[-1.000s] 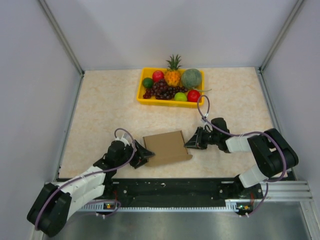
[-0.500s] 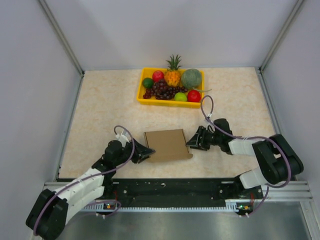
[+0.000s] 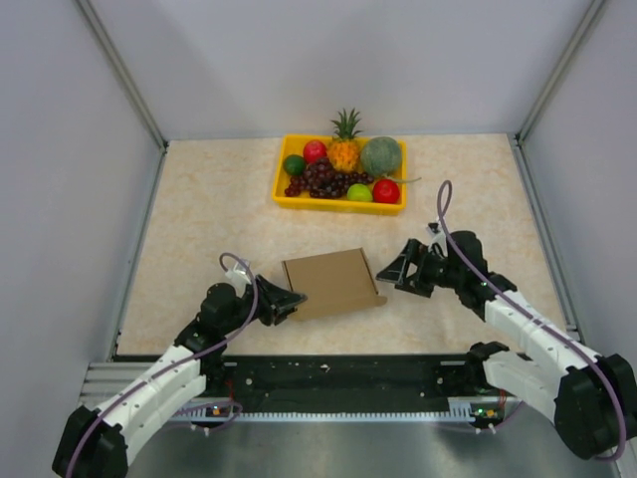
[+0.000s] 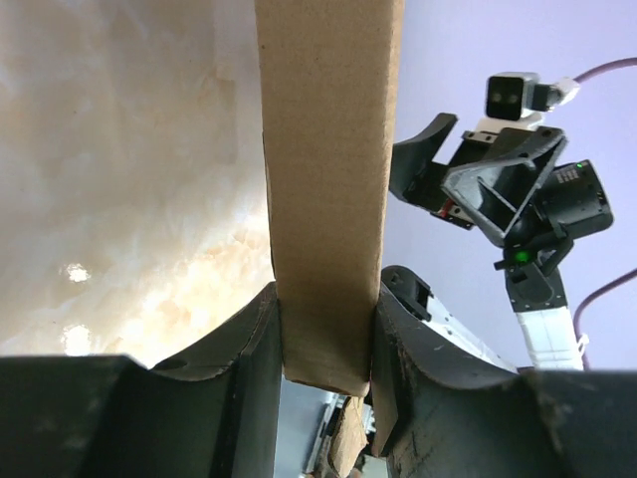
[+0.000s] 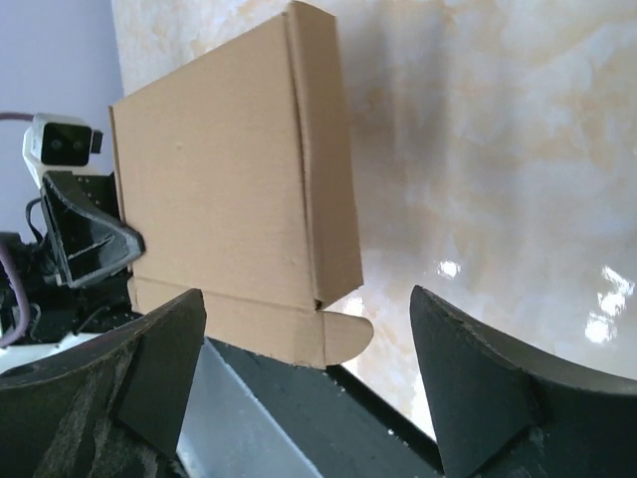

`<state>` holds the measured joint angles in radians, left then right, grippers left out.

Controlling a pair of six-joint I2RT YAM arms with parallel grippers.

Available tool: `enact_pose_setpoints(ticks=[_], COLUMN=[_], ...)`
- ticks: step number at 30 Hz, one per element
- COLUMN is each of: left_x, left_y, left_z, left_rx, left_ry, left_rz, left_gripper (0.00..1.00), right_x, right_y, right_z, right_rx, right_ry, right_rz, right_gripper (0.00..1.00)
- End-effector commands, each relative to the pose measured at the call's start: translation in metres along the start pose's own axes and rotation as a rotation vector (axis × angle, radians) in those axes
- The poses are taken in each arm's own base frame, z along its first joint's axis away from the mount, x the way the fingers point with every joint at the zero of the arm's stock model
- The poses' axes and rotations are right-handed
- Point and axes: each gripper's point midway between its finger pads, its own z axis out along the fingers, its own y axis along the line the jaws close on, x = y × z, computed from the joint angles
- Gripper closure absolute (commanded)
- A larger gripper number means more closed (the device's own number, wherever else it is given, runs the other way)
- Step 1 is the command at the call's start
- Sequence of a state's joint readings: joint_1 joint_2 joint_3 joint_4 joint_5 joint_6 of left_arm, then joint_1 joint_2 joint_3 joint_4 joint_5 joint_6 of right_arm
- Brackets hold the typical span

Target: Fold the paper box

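lower middle of the top view, we see the paper box [image 3: 331, 283] held up off the bench [image 3: 199, 219] as a closed brown carton, a small rounded tab poking out at its lower right corner. left fingers [image 3: 286, 302] come in from lower left and are clamped on the box's left edge; in the left wrist view the cardboard edge sits pinched between both black pads. right fingers [image 3: 396, 271] are spread wide apart, just beside the box's right edge, not touching it; in the right wrist view the box shows in the gap between them with bare bench around it. top centre of the top view, well apart from the box, sits a yellow tray [image 3: 338, 205] with fruit: pineapple, grapes, some red and green pieces.
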<state>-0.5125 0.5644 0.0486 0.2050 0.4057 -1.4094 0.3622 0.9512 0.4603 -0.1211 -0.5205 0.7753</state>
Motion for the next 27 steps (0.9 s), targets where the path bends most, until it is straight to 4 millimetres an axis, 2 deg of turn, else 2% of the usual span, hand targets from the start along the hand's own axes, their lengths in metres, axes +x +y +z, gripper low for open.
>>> enact_pose_setpoints(ticks=[1,3,5,6,7,9,11,12,13,14,15,16,17,18,19,20,21,22,23,24,25,27], left_x=[0.005,0.008,0.011,0.011,0.012,0.011,0.009,0.003,0.0,-0.003,-0.008,-0.011,-0.014,-0.016,-0.019,-0.021,-0.02,-0.02,-0.02,-0.018,-0.019,-0.015], left_y=[-0.036,-0.038,-0.04,-0.042,-0.044,-0.05,-0.05,-0.05,-0.054,-0.048,-0.049,-0.052,-0.052,-0.056,-0.068,-0.071,-0.068,-0.08,-0.078,-0.079,-0.091,-0.09], left_z=[-0.004,-0.005,-0.007,-0.008,-0.009,-0.011,-0.014,-0.013,-0.015,-0.015,-0.015,-0.016,-0.016,-0.016,-0.017,-0.015,-0.015,-0.016,-0.012,-0.01,-0.01,-0.005], left_rx=[0.086,0.093,0.106,0.115,0.126,0.144,0.128,0.119,0.116,0.082,0.074,0.078,0.068,0.065,0.085,0.076,0.042,0.051,0.025,0.009,0.015,-0.049], left_ry=[0.044,0.066,0.083,0.086,0.089,0.081,0.064,0.029,0.011,-0.011,-0.041,-0.053,-0.066,-0.073,-0.083,-0.082,-0.08,-0.067,-0.054,-0.038,-0.027,0.017], left_rz=[-0.042,-0.074,-0.094,-0.121,-0.129,-0.149,-0.172,-0.189,-0.201,-0.23,-0.274,-0.291,-0.313,-0.346,-0.34,-0.339,-0.344,-0.341,-0.354,-0.373,-0.377,-0.389], left_gripper=[0.87,0.87,0.87,0.87,0.87,0.88,0.89,0.89,0.89,0.9,0.93,1.0,1.0,1.0,1.0,1.0,1.0,1.0,1.0,1.0,1.0,1.0], right_x=[-0.001,0.0,0.005,0.008,-0.003,-0.023,-0.034,-0.042,-0.045,-0.048,-0.044,-0.054,-0.056,-0.048,-0.06,-0.062,-0.064,-0.065,-0.065,-0.06,-0.044,-0.026], right_y=[-0.001,0.004,0.014,0.011,-0.003,0.0,0.016,0.029,0.031,0.032,0.045,0.037,0.042,0.067,0.071,0.087,0.105,0.122,0.135,0.14,0.15,0.155], right_z=[-0.007,-0.006,-0.009,-0.016,-0.02,-0.035,-0.044,-0.046,-0.047,-0.047,-0.045,-0.043,-0.042,-0.038,-0.041,-0.042,-0.047,-0.055,-0.059,-0.06,-0.059,-0.055], right_rx=[0.012,-0.018,-0.077,-0.032,0.048,0.069,0.011,-0.028,-0.026,-0.019,-0.033,0.062,0.085,0.04,0.1,0.08,0.034,-0.027,-0.075,-0.103,-0.144,-0.166], right_ry=[0.032,0.054,0.112,0.137,0.073,-0.072,-0.151,-0.179,-0.191,-0.192,-0.169,-0.198,-0.203,-0.191,-0.245,-0.273,-0.305,-0.347,-0.383,-0.383,-0.368,-0.324], right_rz=[0.175,0.169,0.086,0.057,-0.08,-0.223,-0.333,-0.385,-0.454,-0.508,-0.596,-0.694,-0.75,-0.842,-0.928,-0.981,-1.031,-1.095,-1.144,-1.206,-1.342,-1.467], right_gripper=[0.17,0.17,0.16,0.16,0.16,0.12,0.1,0.07,0.01,0.01,0.01,0.01,0.01,0.01,0.01,0.01,0.01,0.01,0.01,0.01,0.01,0.01])
